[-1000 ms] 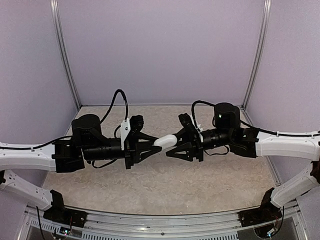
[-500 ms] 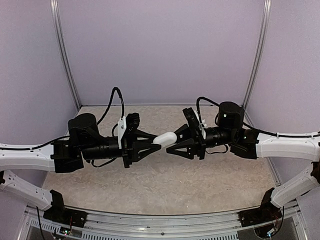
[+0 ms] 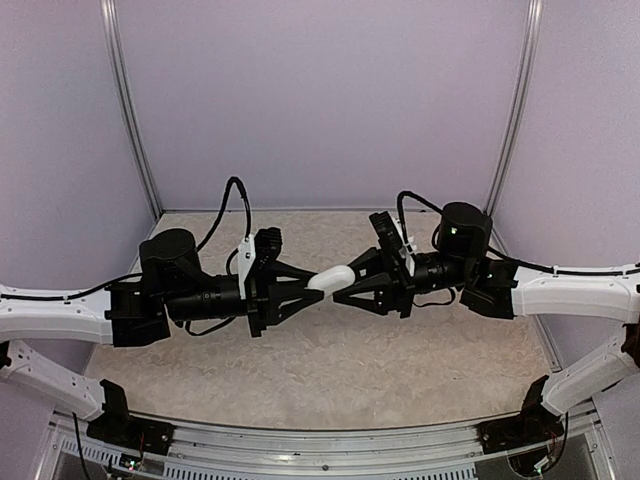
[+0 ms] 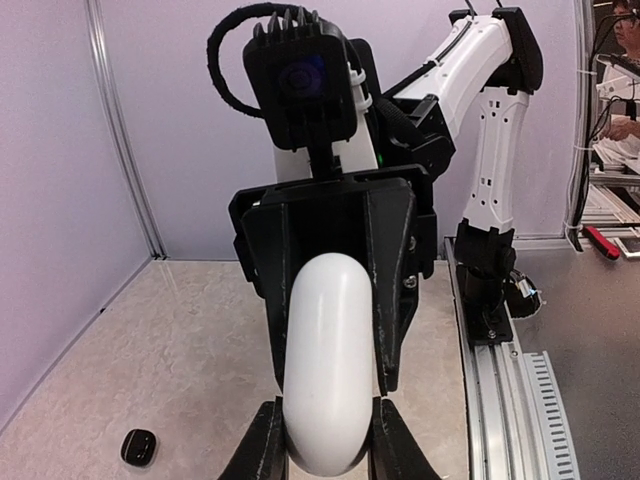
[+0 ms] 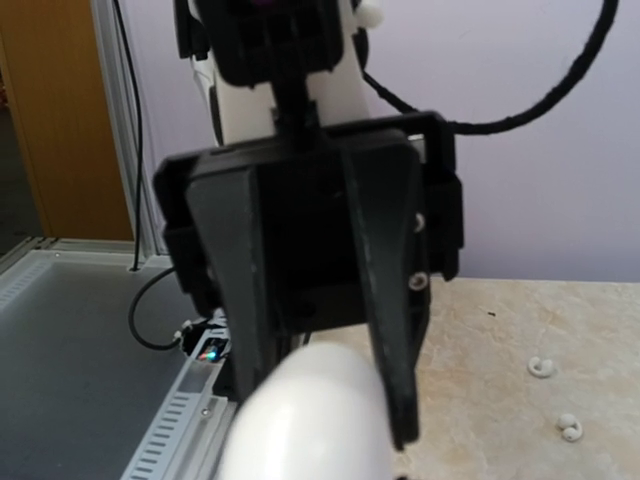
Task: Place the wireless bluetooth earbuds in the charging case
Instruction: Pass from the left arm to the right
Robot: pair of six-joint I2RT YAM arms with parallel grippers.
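A white pill-shaped charging case point(image 3: 332, 279), closed, hangs in mid-air between both grippers. My left gripper point(image 3: 318, 286) is shut on its near end; in the left wrist view its fingers press both sides of the case point(image 4: 325, 370). My right gripper point(image 3: 347, 284) faces it, and its fingers lie against the sides of the case's far end. In the right wrist view the case point(image 5: 305, 420) fills the bottom and hides my own fingers. Two white earbuds point(image 5: 541, 366) point(image 5: 570, 430) lie on the table. A small black block point(image 4: 138, 446) lies on the table below left.
The table is beige and marbled point(image 3: 330, 370), with purple walls on three sides. A metal rail point(image 3: 330, 455) runs along the near edge by the arm bases. Both arms meet at mid-table, well above the surface.
The right gripper has rolled at the wrist and closed in on the case from the right. The case has kept about the same place and tilt. The left arm barely moved.
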